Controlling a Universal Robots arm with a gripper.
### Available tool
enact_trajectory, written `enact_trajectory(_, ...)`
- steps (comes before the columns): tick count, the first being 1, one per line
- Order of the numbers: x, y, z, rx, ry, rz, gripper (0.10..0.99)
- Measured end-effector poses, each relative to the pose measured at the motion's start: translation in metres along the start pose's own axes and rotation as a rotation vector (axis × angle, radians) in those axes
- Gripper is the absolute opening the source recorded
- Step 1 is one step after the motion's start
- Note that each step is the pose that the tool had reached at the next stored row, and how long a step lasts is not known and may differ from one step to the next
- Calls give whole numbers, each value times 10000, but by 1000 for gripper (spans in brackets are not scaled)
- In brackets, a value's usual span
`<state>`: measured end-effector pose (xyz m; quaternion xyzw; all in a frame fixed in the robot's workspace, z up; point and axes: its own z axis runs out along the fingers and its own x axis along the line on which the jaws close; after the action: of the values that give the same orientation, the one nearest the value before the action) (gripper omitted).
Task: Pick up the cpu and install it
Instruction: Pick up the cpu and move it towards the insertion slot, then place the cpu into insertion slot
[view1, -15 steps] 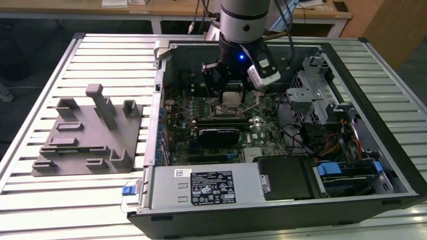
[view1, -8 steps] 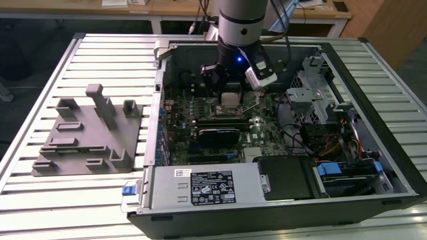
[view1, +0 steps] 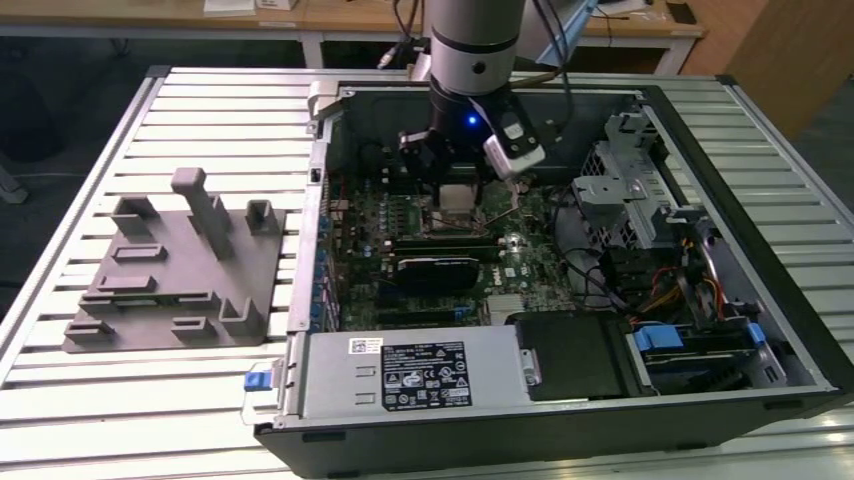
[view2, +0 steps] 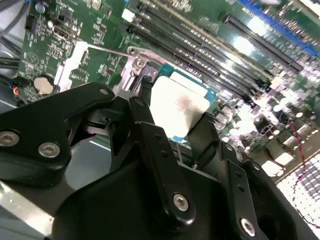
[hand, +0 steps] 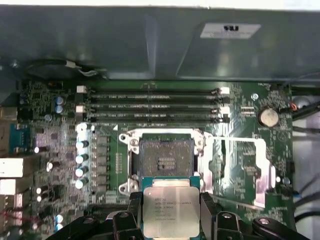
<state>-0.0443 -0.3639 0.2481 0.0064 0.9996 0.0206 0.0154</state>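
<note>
Claw: pinched onto the cpu, with a finger on each of two opposite edges, so the pale metal top is left uncovered and the chip is kept flat to the board.
Fixture block: set on the slatted bench at the exterior view's left, well apart from the arm; nothing is seen resting in its slots.
Computer case: laid on its side with the panel off, so the motherboard is presented face-up to the arm.
Cpu position: held just beside the socket, not in it; judged not yet seated.
Socket state: the retention frame is swung aside and the contact field is bare, so entry is unobstructed.
Memory slots: at least one filled.
Drive cage: housed with bundled cables at the exterior view's right, apart from the claw.
</note>
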Motion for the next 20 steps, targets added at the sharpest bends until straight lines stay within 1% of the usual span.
enact_trajectory(8, 6, 90, 124, 34, 0, -2, 541)
enact_trajectory(13, 9, 171, 167, 121, -1, -4, 541)
enact_trajectory(14, 9, 178, 172, 148, -2, -5, 541)
enact_trajectory(20, 9, 178, 177, 154, -2, -6, 541)
